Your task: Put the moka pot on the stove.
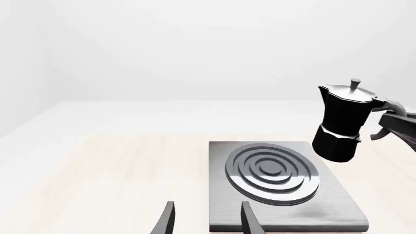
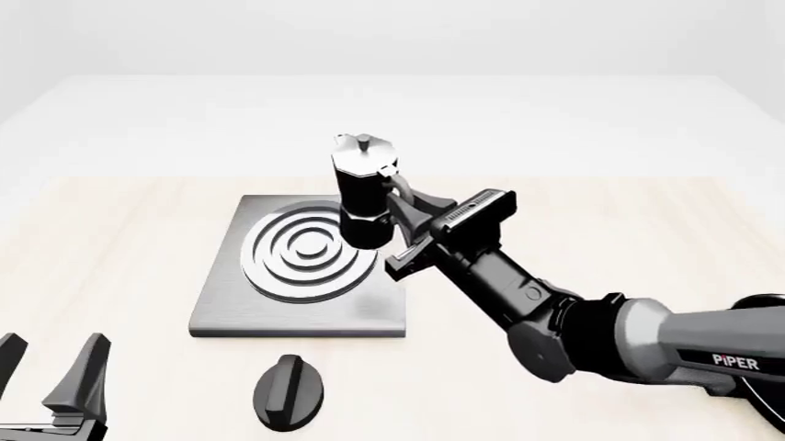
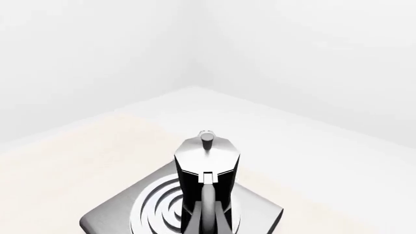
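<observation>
Right pincer (image 2: pixel 405 225) pinching moka pot (image 2: pixel 362 188) above stove (image 2: pixel 233 294); left pincer (image 2: pixel 50 372) spread.

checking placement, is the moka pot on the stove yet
Not yet: the moka pot hangs tilted, clear of the stove, held by the right gripper.

Moka pot (image 2: pixel 362 188) over stove (image 2: pixel 233 285) right edge; knob (image 2: pixel 290 392) in front.

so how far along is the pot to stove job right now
Done: the right gripper has the moka pot by its side handle, lifted and slightly tilted. In hand: it is carried over the right edge of the stove; the left wrist view shows its base clear of the slab, right of the ring burner. Left: centre it, lower it, release. The left gripper sits open and idle nearby.
</observation>
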